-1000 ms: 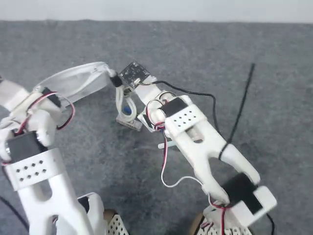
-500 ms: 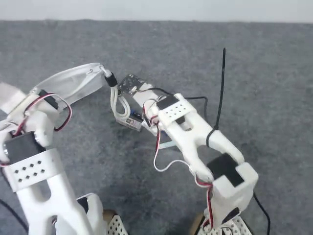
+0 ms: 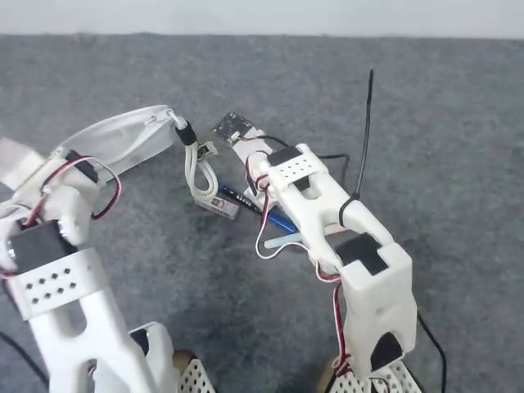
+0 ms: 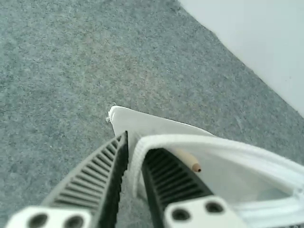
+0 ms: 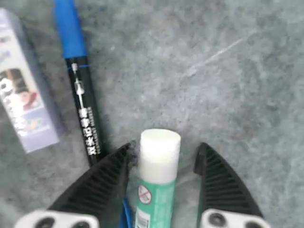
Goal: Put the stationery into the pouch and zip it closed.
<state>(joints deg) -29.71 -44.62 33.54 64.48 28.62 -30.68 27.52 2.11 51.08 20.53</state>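
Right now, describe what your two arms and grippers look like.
The left arm and right arm are blocky white plastic with black motors, panels of small round holes, and loose red, black and white wires. A thin black tie sticks up from the right arm. The left gripper and right gripper have black ribbed inner faces on white bases with screw holes.

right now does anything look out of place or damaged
Nothing looks damaged or spilled. The left end effector grips the white pouch at its rim, a pencil inside. The glue stick, pen and small box lie loose on the grey mat, the right end effector open around the glue stick.
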